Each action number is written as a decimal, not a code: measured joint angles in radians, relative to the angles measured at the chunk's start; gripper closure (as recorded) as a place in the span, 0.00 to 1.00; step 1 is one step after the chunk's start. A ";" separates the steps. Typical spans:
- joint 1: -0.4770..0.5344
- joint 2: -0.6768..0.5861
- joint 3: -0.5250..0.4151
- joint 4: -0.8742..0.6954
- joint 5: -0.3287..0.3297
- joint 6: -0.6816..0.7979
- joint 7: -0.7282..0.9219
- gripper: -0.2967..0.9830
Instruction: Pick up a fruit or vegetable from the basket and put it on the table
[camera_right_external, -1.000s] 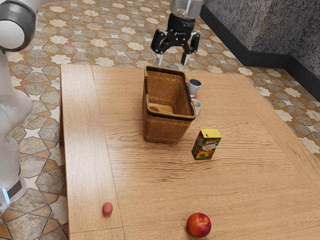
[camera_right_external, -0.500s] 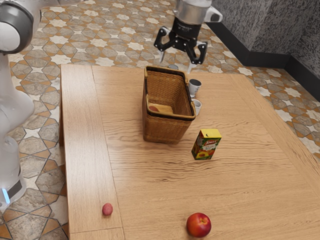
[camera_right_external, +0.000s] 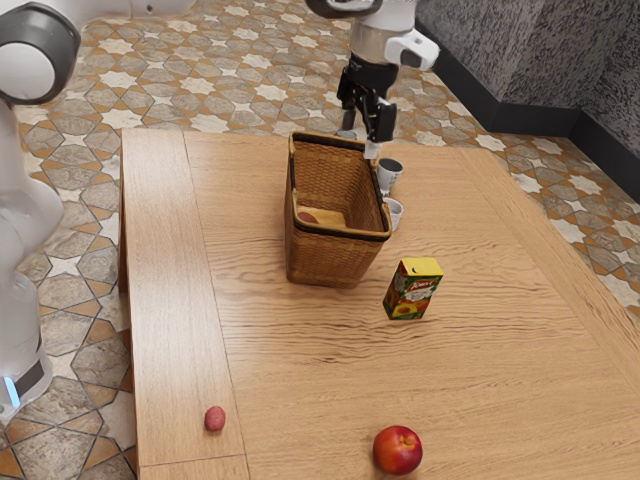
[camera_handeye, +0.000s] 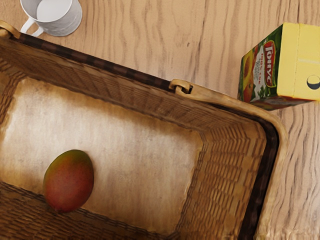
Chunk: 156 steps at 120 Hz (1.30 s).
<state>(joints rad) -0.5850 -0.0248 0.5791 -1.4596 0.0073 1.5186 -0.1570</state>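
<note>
One claw (camera_right_external: 360, 142), fingers apart and empty, now sits turned from its earlier angle, by the basket (camera_right_external: 330, 258); probably lining up, grasp still to come. Counts, near to far from claw: one basket, one grey thing (camera_right_external: 346, 134) partly hidden, two cups (camera_right_external: 387, 181), one mango (camera_handeye: 68, 181) lower down inside basket, one juice carton (camera_right_external: 410, 292) farther out, two red fruits (camera_right_external: 398, 451) on table (camera_right_external: 300, 370), farthest.

The mango (camera_handeye: 69, 181) is red and green, perhaps faintly speckled.
</note>
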 joint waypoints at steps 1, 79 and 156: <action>0.000 -0.007 -0.001 -0.010 0.002 0.002 0.012 0.23; 0.502 -0.089 -0.401 -0.281 0.038 0.144 0.529 0.23; 0.543 -0.068 -0.401 -0.384 0.037 0.231 0.409 0.23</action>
<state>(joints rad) -0.0418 -0.0928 0.1779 -1.8435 0.0443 1.7494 0.2522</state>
